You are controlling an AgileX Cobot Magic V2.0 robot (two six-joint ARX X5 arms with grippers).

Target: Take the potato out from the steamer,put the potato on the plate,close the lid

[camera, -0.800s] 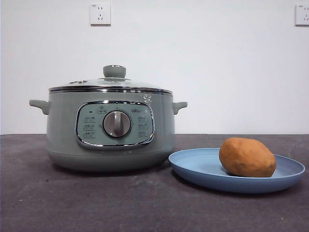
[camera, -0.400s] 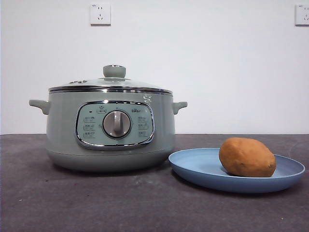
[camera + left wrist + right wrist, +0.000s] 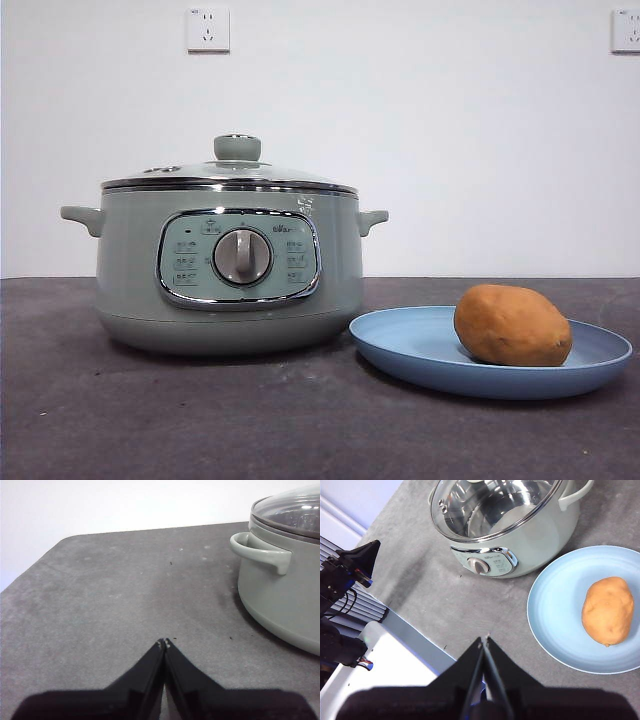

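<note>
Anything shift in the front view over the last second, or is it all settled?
Nothing visibly changed. The potato lies on the plate, the lid sits on the steamer, and no arm shows in the front view in any of the pictures.

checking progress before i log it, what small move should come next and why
Probably none beyond keeping both arms parked. The potato lies on the plate, the lid sits on the steamer, and both grippers are shut, holding nothing.

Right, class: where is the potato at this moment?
In the front view the potato lies on the blue plate, on the right of the picture, beside the lidded steamer.
</note>
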